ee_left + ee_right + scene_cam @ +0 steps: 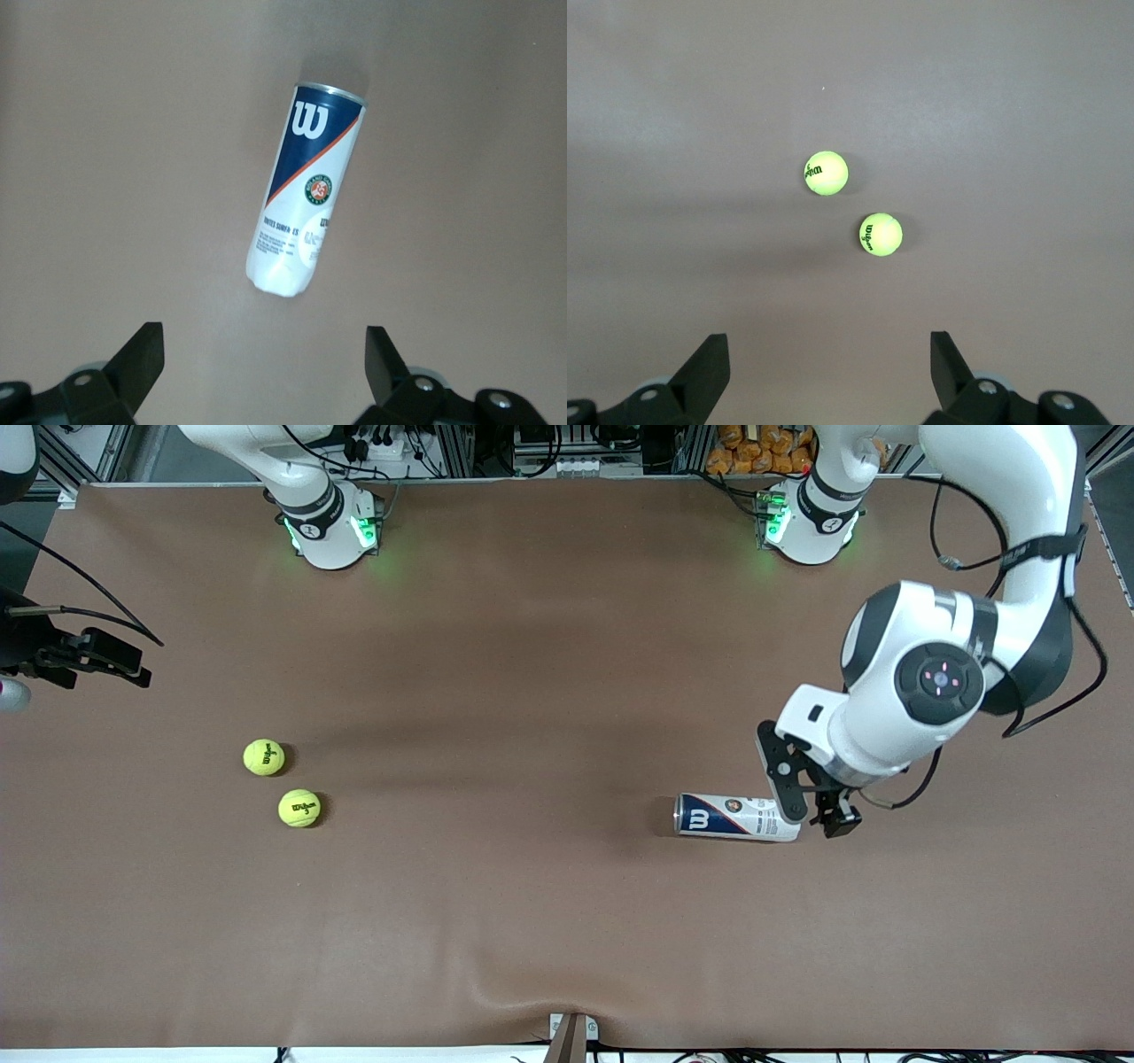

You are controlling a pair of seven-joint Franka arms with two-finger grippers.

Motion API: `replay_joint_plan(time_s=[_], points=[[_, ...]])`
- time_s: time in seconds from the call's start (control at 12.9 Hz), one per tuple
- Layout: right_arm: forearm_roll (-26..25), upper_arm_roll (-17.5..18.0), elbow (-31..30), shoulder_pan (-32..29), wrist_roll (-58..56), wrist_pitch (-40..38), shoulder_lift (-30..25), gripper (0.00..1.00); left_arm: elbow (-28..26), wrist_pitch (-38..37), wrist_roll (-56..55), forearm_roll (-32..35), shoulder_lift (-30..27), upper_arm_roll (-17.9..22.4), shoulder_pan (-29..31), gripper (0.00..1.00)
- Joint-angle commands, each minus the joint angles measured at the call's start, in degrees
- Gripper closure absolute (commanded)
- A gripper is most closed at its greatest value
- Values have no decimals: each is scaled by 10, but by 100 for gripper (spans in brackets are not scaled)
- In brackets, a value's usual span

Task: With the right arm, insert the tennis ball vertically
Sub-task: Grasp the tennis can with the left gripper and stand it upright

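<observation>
so nothing is held yet. the can [737, 817] lies on its side on the table [532, 921] toward the left arm's end, its rimmed open end pointing toward the middle of the table and its rounded base toward the left gripper [817, 815], which hovers well above that base with its fingers spread apart and empty. in the left wrist view the can [303, 193] lies whole ahead of the two dark fingertips [142, 359], clear of both.

the two tennis balls sit close together toward the right arm's end: one ball [264, 757] farther from the front camera, the other ball [299, 808] nearer to it, apart but not by much. the right gripper [106, 657] hangs at the table's edge on that end, raised, fingers wide apart as the right wrist view shows, with both balls [826, 173] [880, 234] ahead of it.

judging from this, the can probably has to stand upright first, mouth up, so a ball can drop in from above. the left gripper would do well to close across the can's body near the base, squarely, since a round can may roll. the right gripper should pick one ball cleanly, centred between the fingers, without nudging its neighbour away.
</observation>
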Motion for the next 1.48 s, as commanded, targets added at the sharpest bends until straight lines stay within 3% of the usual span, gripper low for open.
replay_joint_plan(time_s=[0.0, 0.7, 1.4], points=[[-4, 3, 3, -6, 4, -2, -1, 0, -10, 24, 15, -14, 4, -2, 1, 0], [-4, 3, 2, -11, 3, 1, -1, 0, -14, 103, 7, -24, 80, -2, 6, 0], [0, 3, 2, -18, 3, 3, 0, 0, -14, 153, 5, -55, 142, -4, -30, 0]])
